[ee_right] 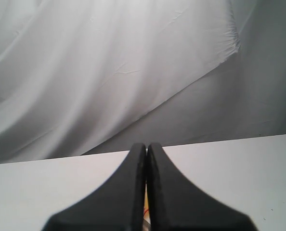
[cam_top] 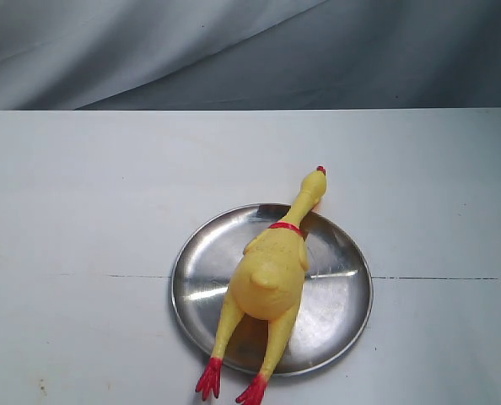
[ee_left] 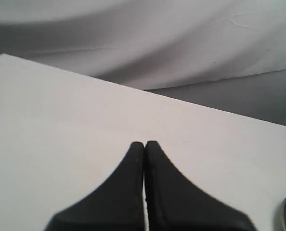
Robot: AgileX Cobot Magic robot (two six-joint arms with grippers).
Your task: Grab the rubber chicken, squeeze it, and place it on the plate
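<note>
Rubber chicken (cam_top: 267, 274): I see it lying lengthwise across the plate, its plump body over the plate's middle and nothing gripping it.
Left gripper (ee_left: 144, 144): on my left wrist view the two black jaws are pressed flat together, tip against tip. They hold nothing and sit above bare desk.
Right gripper (ee_right: 146, 146): on my right wrist view the black jaws are closed on each other with only a hairline between them. They are empty and face the desk's far edge and the cloth.
Chicken's head: the red comb and thin neck reach past the plate's far rim, pointing at the desk's far edge and angled slightly right.
Chicken's feet: both red feet stick out over the plate's near rim, toward the desk's near edge.
Plate (cam_top: 343, 295): shiny steel, round, roughly midway between the desk's left and right edges and closer to the near edge.
Desk (cam_top: 82, 194): white, with a thin dark seam (cam_top: 436, 278) running left to right and passing under the plate.
Cloth (cam_top: 149, 51): grey-white, draped behind the far edge.
</note>
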